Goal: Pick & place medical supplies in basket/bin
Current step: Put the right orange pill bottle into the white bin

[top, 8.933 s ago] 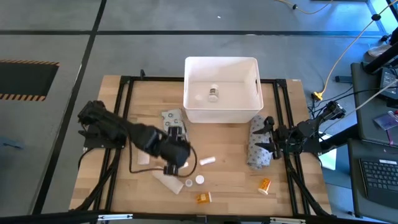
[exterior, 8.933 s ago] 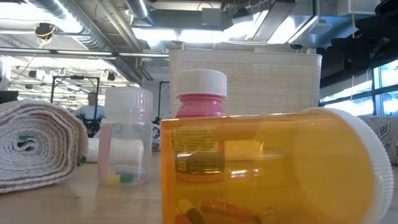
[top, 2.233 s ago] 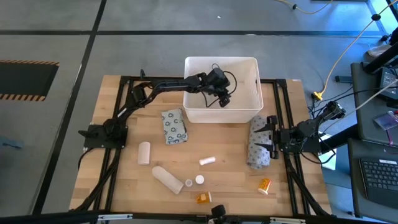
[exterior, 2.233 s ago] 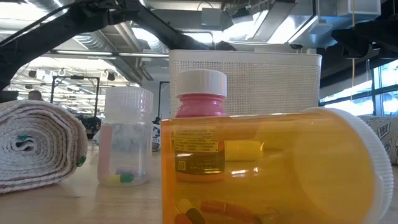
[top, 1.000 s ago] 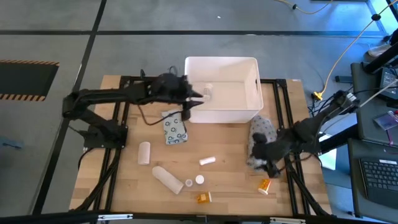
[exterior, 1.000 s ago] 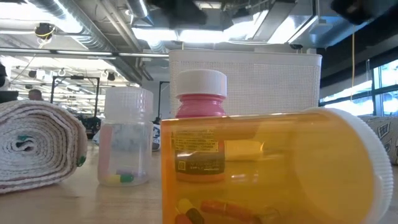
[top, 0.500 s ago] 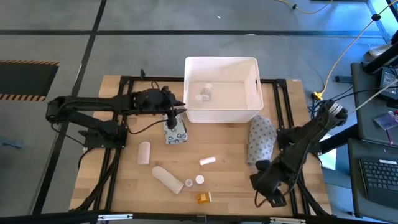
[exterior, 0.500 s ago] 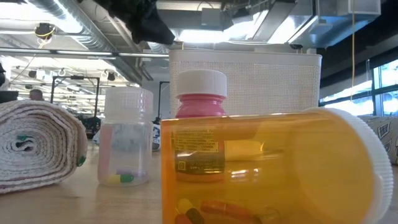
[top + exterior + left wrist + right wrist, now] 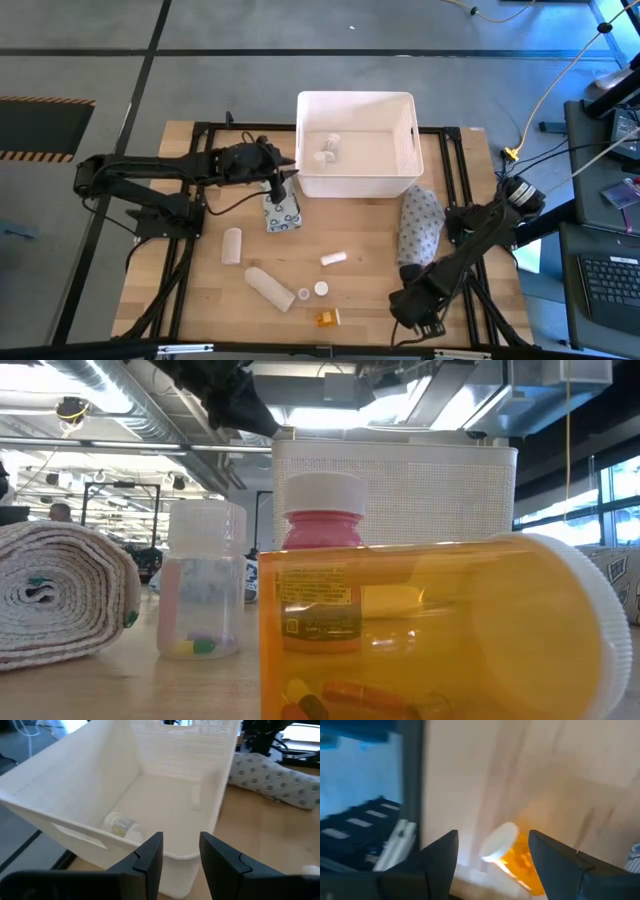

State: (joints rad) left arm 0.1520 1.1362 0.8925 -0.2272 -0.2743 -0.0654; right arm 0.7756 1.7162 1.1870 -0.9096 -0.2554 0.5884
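Observation:
The white bin stands at the table's far middle with two small bottles lying in it. My left gripper hovers open and empty by the bin's near left corner, above a grey circle-printed packet. My right gripper points down near the table's front edge, open. In the right wrist view its fingers stand on either side of a lying orange pill bottle; I cannot tell whether they touch it. Rolls, a small white bottle and another orange bottle lie on the wood.
A grey patterned pouch lies right of the bin, close to my right arm. White caps and a long white roll lie front of centre. Black frame rails run along both sides of the table. The low view is filled by bottles.
My left gripper has drawn back from over the bin's left rim toward the table's left, stopping by the bin's near left corner. My right gripper has swung from beside the grey pouch toward the table's near edge, sinking and tipping to point down over the orange bottle.

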